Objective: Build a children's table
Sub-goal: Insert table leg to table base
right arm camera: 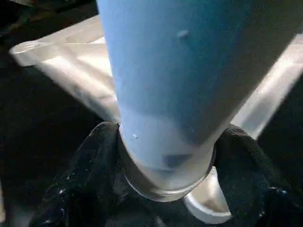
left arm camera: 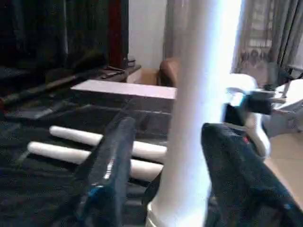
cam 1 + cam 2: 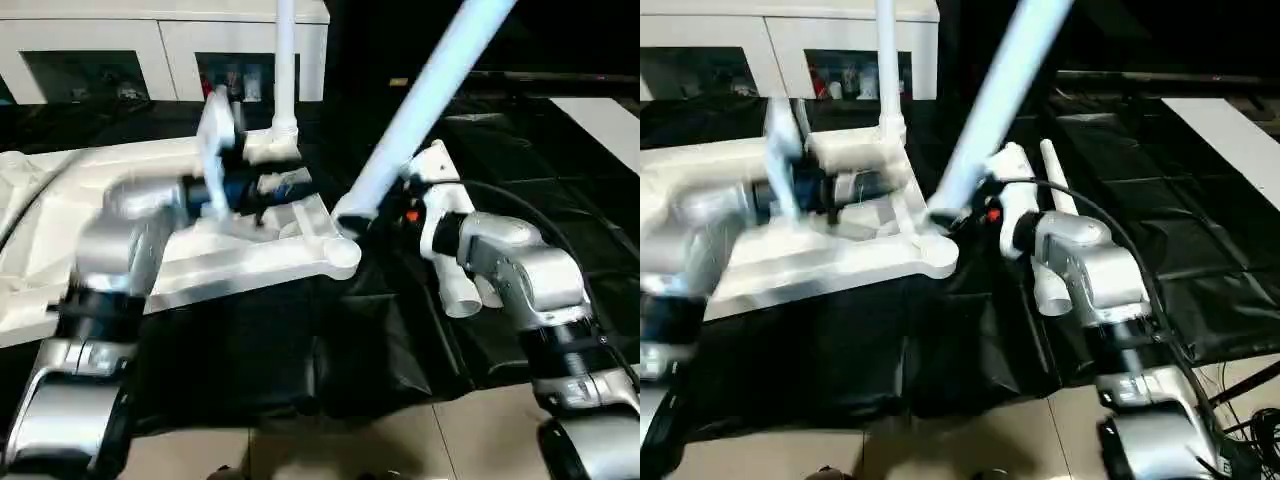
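The inverted white table top [image 3: 250, 255] lies on black sheeting [image 3: 300, 350], one leg [image 3: 285, 60] already upright in a far corner socket. Left gripper [image 2: 163, 156]: fingers released, straddling that leg without pinching it. Right gripper [image 1: 165, 161]: fingers grasping a second, tilted leg [image 3: 425, 105] near its threaded base, just beside the near corner socket [image 3: 340, 255]. The hollow plastic is probably light, stiff and slippery; gripping low steadies it. Two spare legs [image 2: 94, 146] lie beyond; open sheeting rightward.
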Controlling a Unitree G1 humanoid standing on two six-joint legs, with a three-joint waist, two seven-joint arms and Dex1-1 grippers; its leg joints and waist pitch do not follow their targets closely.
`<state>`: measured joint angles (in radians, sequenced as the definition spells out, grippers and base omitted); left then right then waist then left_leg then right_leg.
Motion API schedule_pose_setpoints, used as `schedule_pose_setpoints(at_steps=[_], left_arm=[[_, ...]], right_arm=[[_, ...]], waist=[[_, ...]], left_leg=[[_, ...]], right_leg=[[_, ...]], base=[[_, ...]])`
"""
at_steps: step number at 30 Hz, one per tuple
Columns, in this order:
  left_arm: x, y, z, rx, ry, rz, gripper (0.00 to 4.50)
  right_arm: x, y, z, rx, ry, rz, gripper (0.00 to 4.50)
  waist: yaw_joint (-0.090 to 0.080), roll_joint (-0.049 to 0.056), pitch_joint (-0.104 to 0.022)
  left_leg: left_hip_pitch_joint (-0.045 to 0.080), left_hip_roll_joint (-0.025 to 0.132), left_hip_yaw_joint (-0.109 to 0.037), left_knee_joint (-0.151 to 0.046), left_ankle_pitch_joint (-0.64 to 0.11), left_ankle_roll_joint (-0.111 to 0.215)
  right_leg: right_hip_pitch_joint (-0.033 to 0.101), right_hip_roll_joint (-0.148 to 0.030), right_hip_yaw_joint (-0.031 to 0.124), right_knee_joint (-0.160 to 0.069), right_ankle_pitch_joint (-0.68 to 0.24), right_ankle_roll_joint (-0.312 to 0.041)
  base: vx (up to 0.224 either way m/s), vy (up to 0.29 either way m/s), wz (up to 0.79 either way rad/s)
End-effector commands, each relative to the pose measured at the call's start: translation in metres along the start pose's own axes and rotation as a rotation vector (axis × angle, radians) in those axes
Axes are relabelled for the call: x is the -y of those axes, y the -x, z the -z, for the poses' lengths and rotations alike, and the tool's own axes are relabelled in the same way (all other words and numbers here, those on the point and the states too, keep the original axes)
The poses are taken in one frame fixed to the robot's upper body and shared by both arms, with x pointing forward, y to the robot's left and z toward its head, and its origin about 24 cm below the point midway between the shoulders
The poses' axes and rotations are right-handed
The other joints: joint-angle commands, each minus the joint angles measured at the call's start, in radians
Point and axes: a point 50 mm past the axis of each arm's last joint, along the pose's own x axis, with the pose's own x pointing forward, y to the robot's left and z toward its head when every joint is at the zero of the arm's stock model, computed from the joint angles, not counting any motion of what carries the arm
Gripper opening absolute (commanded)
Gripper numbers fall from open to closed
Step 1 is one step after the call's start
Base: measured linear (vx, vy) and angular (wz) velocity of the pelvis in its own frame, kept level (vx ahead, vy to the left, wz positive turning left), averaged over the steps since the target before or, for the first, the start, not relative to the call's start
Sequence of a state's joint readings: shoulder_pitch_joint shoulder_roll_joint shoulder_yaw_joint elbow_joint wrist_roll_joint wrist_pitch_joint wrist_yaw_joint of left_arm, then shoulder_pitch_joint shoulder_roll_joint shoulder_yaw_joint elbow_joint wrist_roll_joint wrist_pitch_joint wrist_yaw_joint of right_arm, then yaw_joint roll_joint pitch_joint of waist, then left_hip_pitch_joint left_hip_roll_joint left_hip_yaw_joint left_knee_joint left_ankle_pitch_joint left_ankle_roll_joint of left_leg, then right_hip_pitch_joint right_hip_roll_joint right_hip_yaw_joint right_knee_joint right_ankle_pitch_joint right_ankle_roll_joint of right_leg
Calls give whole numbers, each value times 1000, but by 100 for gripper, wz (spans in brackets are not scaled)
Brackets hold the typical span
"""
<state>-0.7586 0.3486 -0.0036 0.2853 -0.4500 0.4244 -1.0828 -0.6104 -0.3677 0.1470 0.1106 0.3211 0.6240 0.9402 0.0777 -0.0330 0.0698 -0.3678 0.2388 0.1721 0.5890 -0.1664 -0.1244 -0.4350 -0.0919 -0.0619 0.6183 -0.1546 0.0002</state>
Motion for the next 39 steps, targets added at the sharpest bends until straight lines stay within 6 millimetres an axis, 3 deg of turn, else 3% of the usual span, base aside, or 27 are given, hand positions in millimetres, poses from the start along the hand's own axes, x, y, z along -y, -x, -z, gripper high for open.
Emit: schedule_pose_setpoints(at_steps=[1, 5, 10, 13, 20, 27, 30, 33, 34, 37, 39], left_arm=[[8, -7, -13, 44, 17, 52, 297], [17, -14, -16, 67, 50, 104, 319], [23, -19, -25, 150, 113, 159, 364], [27, -19, -35, 197, 129, 198, 393], [21, -22, -48, 185, 90, 172, 438], [18, -24, -49, 121, 59, 135, 439], [17, -27, -48, 117, 64, 122, 404], [16, -28, -50, 126, 76, 110, 398], [17, -29, -52, 145, 83, 118, 364], [20, -29, -57, 174, 98, 150, 363], [22, -29, -57, 171, 100, 172, 340]], right_arm=[[-9, 1, -6, 11, 25, -58, 264], [-14, -1, -2, -13, 35, -88, 263], [-20, -2, 5, -59, 43, -119, 263], [-21, -3, 10, -84, 47, -128, 263], [-23, -7, 19, -134, 57, -135, 263], [-19, -8, 27, -189, 79, -102, 263], [-19, -9, 26, -190, 89, -103, 263], [-18, -9, 26, -196, 97, -102, 263], [-18, -9, 27, -204, 99, -102, 263], [-17, -9, 30, -225, 108, -96, 262], [-16, -9, 32, -242, 116, -92, 262]], waist=[[6, -2, -87], [6, 1, -86], [12, -2, -87], [13, -5, -85], [13, -6, -83], [13, -3, -87], [14, -4, -88], [14, -5, -88], [14, -6, -87], [14, -8, -86], [14, -8, -87]], left_leg=[[4, -23, 22, -57, -143, 21], [4, -23, 22, -57, -155, 21], [3, -25, 22, -54, -151, 20], [2, -25, 22, -54, -175, 15], [2, -25, 20, -53, -182, 6], [0, -26, 19, -51, -156, 7], [1, -26, 20, -49, -155, 10], [0, -27, 20, -49, -161, 10], [0, -27, 20, -48, -162, 10], [-1, -28, 20, -47, -166, 10], [-1, -27, 20, -47, -164, 10]], right_leg=[[78, -20, 32, -50, -105, -226], [77, -19, 31, -53, -119, -232], [79, -17, 31, -50, -108, -235], [77, -18, 30, -56, -172, -214], [75, -18, 29, -60, -225, -179], [76, -17, 29, -54, -174, -188], [77, -16, 30, -51, -150, -201], [79, -17, 29, -52, -160, -204], [79, -17, 29, -51, -160, -203], [78, -18, 29, -53, -186, -198], [78, -17, 29, -53, -186, -198]], base=[[0, 0, 0], [0, 0, 0], [0, 0, 0], [0, 0, 0], [0, 0, 0], [0, 0, 0], [0, 0, 0], [0, 0, 0], [0, 0, 0], [0, 0, 0], [0, 0, 0]])
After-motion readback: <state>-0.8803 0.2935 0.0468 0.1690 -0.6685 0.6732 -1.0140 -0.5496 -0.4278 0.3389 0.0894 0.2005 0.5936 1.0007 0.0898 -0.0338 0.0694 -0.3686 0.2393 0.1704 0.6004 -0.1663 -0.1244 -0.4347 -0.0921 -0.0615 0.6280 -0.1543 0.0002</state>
